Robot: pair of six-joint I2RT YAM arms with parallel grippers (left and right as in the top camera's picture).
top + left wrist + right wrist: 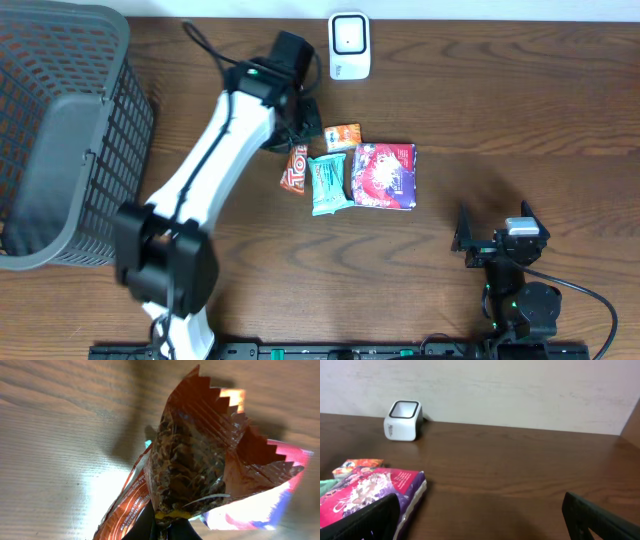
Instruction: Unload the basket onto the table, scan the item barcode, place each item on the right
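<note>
Overhead and wrist views of the scanning table (520, 120). My left gripper (167, 522) is closed on the lower edge of a snack packet (195, 460), a brownish, glossy wrapper with a red, saw-toothed seal at its far end. The packet stands up from my dark fingers (145, 527) and is clear of the wood, which shows below and behind it. No barcode can be made out on the face turned to the wrist camera. In the overhead view my left arm (225, 150) reaches diagonally across the table, its gripper end lying between the white scanner (349, 45) at the far edge and the group of packets near the middle; the held packet itself shows there beside the gripper as a red-orange bar. The scanner is a small white box with a dark-rimmed window, apart from the gripper and to its right. On the table lie a small orange packet (343, 137), a teal packet (328, 183) and a red and purple packet (383, 175), the last two side by side and touching or nearly so. A grey mesh basket (60, 130) occupies the left side. My right gripper (482, 520) rests low near the front right of the table, jaws spread wide and holding nothing, well apart from the packets.
</note>
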